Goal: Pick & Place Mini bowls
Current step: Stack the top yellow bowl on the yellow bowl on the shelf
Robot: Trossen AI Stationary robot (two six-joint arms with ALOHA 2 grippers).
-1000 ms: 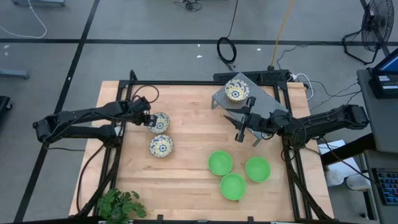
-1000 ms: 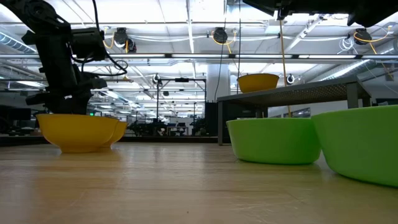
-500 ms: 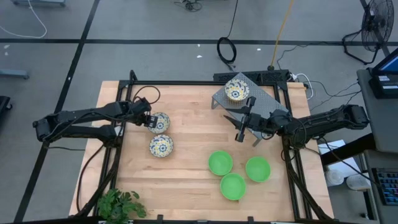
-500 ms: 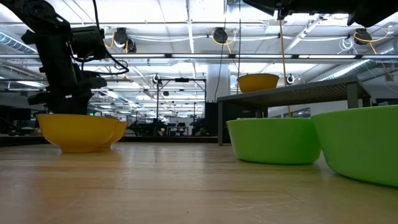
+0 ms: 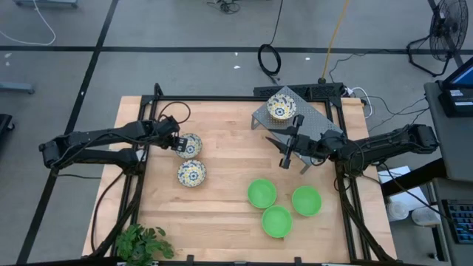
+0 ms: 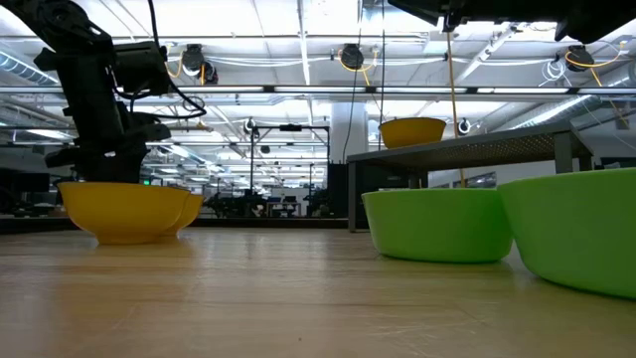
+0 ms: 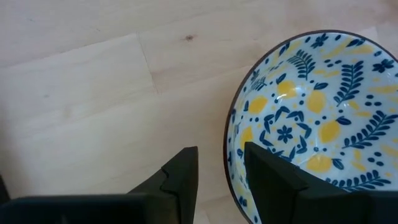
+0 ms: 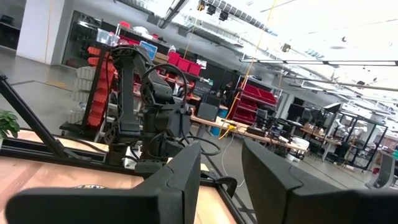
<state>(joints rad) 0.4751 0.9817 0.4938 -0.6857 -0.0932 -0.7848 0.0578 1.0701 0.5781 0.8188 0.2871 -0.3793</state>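
Two floral mini bowls stand on the wooden table at the left: one farther back (image 5: 191, 145) and one nearer (image 5: 191, 173). My left gripper (image 5: 179, 144) points down over the left rim of the farther bowl (image 7: 311, 118), open, one finger inside and one outside. A third floral bowl (image 5: 280, 106) sits on the grey rack (image 5: 310, 122) at the far right. Three green mini bowls (image 5: 261, 193) (image 5: 306, 200) (image 5: 276, 221) stand on the table at the near right. My right gripper (image 5: 284, 148) hangs open and empty in the air beside the rack. My left gripper (image 7: 221, 168) comes from above and straddles the bowl's left rim (image 7: 230, 155), one finger inside the bowl and one outside. Bare wood shows between the outer finger (image 7: 183, 177) and the rim. Whether the inner finger touches the bowl I cannot tell. The bowl stands on the table.
A potted plant (image 5: 140, 244) sits at the table's near left corner. A black frame (image 5: 222, 100) runs round the tabletop. Open wood lies between the floral bowls and the green ones.
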